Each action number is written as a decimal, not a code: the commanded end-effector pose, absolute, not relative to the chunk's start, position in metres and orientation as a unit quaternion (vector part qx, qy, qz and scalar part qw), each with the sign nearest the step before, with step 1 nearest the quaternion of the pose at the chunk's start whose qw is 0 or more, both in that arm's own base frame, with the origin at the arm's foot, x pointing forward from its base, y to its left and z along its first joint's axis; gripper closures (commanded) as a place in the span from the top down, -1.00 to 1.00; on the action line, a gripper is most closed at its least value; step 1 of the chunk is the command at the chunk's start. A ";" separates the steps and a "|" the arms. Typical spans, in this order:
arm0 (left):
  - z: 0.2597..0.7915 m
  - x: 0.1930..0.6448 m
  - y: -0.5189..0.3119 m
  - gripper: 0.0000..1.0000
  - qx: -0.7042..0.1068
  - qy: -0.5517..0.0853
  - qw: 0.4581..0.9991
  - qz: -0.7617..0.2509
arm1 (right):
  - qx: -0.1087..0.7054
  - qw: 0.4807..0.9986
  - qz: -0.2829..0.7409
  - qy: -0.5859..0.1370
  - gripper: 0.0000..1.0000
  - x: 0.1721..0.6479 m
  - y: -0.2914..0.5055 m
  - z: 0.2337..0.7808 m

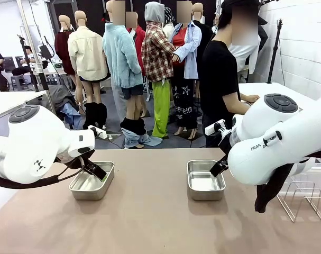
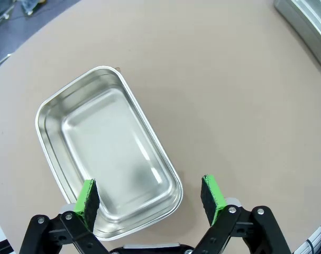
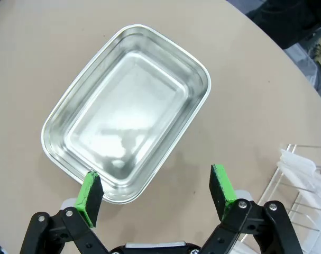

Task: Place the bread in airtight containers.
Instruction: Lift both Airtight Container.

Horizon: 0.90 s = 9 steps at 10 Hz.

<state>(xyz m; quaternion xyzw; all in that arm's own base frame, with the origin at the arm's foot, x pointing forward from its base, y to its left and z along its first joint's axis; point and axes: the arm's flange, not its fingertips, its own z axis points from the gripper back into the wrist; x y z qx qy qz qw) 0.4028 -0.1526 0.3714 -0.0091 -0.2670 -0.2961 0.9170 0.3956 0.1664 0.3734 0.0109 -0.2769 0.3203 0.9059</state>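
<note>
Low in each wrist frame my pincers hang released, my left gripper [image 2: 149, 193] spread over the bottom corner of the first steel tub [image 2: 104, 153] at centre-left, my right gripper [image 3: 156, 188] just under the second steel tub [image 3: 128, 111] at upper centre, both tubs empty, and past the table [image 1: 160, 222] a person [image 1: 223, 79] stands upper right in the front view.

Perhaps second container [image 2: 308, 21], mostly off-frame.

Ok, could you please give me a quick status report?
Left gripper open, at edge of left container. Right gripper open, at edge of right container. Both containers empty, uncovered. Nothing blocking them.
</note>
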 end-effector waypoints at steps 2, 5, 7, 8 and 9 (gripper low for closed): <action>0.371 0.403 -0.151 1.00 -0.009 -0.267 0.917 -0.295 | 0.011 0.906 0.320 -0.277 1.00 0.396 0.167 0.373; 0.371 0.403 -0.153 1.00 -0.009 -0.267 0.917 -0.297 | 0.008 0.898 0.330 -0.290 1.00 0.403 0.167 0.387; 0.420 0.409 -0.142 1.00 0.020 -0.321 0.902 -0.287 | -0.036 0.881 0.320 -0.345 1.00 0.410 0.157 0.433; 0.449 0.410 -0.124 1.00 0.038 -0.342 0.900 -0.268 | -0.059 0.878 0.297 -0.370 1.00 0.409 0.139 0.462; 0.474 0.411 -0.099 1.00 0.052 -0.358 0.900 -0.244 | -0.078 0.879 0.260 -0.393 1.00 0.402 0.107 0.486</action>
